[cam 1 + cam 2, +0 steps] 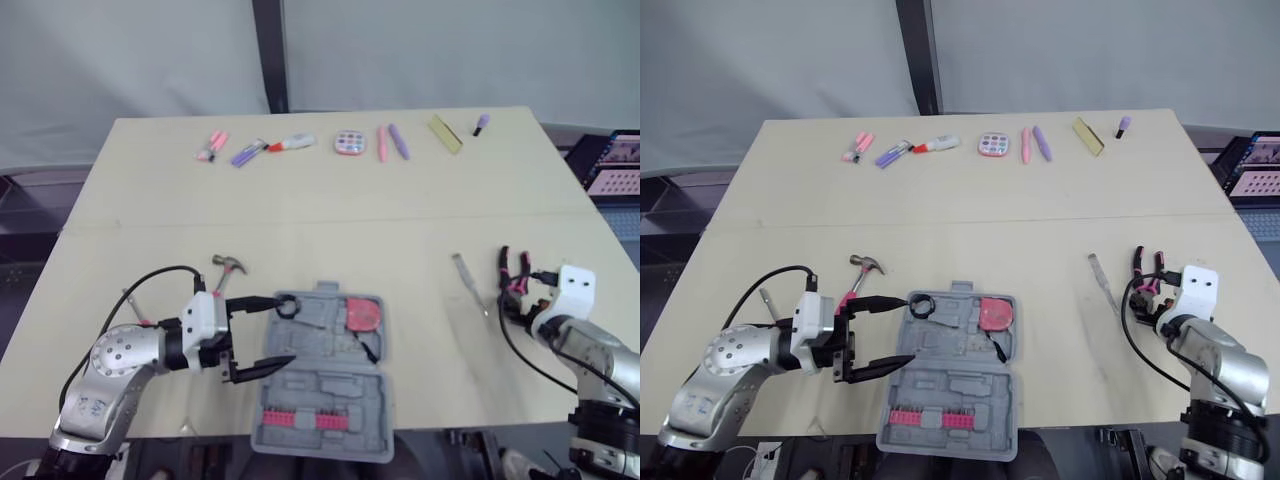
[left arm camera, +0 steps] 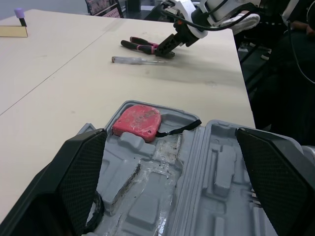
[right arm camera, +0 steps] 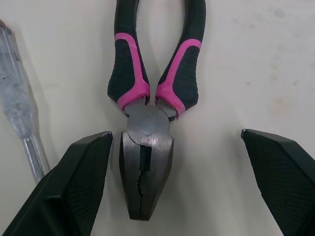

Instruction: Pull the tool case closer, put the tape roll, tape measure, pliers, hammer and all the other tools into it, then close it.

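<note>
So I've got my right gripper (image 3: 175,133) down at the table, spread wide, astride the pliers (image 3: 146,120), half hiding them; left gripper (image 1: 284,332) is gaping over the case (image 1: 320,395).

Matt plastic tool case (image 1: 330,385), rubber-handled pliers (image 3: 147,125)

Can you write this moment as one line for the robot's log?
left gripper: open over tool case | right gripper: open, straddling pliers on table | in case: tape measure, tape roll | out: hammer, screwdriver
</note>
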`<state>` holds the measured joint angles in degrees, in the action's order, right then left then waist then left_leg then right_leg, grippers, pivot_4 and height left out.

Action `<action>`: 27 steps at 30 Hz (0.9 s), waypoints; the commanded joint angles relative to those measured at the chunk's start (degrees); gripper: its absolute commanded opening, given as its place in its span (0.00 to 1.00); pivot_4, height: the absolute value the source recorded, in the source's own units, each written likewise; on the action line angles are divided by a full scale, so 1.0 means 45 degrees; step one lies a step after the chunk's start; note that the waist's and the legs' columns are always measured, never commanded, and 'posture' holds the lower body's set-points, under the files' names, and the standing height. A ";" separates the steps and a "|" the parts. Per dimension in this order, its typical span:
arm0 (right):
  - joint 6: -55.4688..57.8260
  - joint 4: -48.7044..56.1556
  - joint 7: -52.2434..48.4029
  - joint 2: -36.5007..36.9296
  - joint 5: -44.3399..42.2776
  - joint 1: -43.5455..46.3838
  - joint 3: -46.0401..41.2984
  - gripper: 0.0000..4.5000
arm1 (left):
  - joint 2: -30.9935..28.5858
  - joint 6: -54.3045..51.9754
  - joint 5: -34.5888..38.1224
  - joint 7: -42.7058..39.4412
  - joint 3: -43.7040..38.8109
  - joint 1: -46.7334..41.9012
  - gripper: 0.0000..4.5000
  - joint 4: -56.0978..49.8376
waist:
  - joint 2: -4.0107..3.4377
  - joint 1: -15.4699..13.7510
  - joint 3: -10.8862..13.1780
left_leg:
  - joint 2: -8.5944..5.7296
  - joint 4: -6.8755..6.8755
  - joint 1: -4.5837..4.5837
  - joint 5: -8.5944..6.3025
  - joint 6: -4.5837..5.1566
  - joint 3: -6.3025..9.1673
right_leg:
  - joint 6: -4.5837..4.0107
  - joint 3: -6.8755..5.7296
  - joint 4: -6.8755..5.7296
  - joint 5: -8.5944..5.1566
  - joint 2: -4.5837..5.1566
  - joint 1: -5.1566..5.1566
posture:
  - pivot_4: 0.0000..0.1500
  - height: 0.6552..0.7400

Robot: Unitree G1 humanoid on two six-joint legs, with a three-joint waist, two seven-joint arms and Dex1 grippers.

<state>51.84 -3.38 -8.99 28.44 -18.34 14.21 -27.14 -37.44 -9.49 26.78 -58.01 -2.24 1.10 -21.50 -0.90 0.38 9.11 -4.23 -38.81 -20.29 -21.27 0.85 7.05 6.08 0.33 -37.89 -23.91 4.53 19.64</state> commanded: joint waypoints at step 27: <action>-0.0489 -0.0141 0.0478 -0.0145 0.0508 0.0353 0.0180 0.21 | -0.0208 0.0154 0.0053 0.0040 -0.0171 -0.0038 1.00 -0.0151 | -0.0010 0.0025 -0.0006 | 0.0001 -0.0001 0.0001 0.0000 0.0000 0.0006 | 0.0000 -0.0001 0.0001 0.0000 -0.0001 -0.0003 | 1.00 1.00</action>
<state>49.93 -4.79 -8.05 26.88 -16.84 16.22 -25.47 -38.05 -9.72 26.77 -57.29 -2.25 0.92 -21.65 -0.94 0.49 9.08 -4.22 -38.81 -20.29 -21.26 0.85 7.08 6.08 0.32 -37.88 -23.91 4.53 19.62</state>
